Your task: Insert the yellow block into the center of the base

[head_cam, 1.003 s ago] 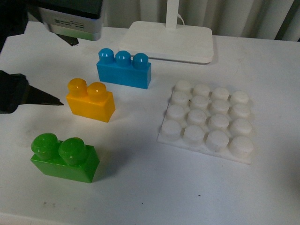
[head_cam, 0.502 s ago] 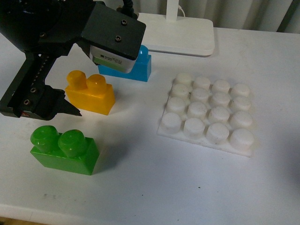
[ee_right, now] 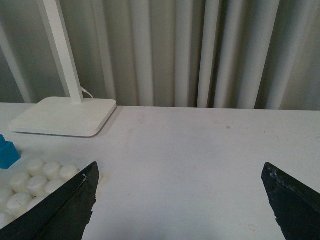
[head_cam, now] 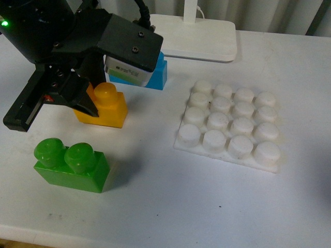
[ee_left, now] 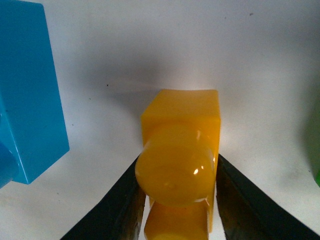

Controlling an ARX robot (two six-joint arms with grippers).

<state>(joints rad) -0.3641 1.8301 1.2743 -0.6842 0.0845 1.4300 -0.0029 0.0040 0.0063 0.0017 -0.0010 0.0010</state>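
Broad white bench [head_cam: 170, 206] under everything. Beyond the base [head_cam: 230, 129], on its far side, a smooth white lamp foot [head_cam: 199, 36], no part of the job. Base itself bare: all sixteen studs free, nothing yet on the centre four.

Well apart from the base, off its left side in the front view, three bricks:
- green brick [head_cam: 72, 165], out past the base's near edge;
- blue brick [head_cam: 158, 75], out past the base's far edge and half hidden under the black arm;
- yellow block [head_cam: 106, 106], between those two, flat on the bench, studs up, not yet lifted.

Left tool [ee_left: 177, 162] lowered astride the yellow block, one finger close against each long flank, beside the end stud. Touching or merely just beside, cannot tell. Right tool [ee_right: 180, 167] up off the bench, to the base's right, spread wide, holding nothing.

Likely trouble from here:
- Grip set toward one end rather than mid-length, so apt to let the block swing or tip once raised, then meet the base studs crooked and jam or perch on top.
- Glossy plastic flanks: prone to slipping under a light squeeze.
- Blue brick near the arm, easily knocked on lift-off.
- Base loose and unpinned, liable to skid under the downward push.
- Easy to land one row off centre.
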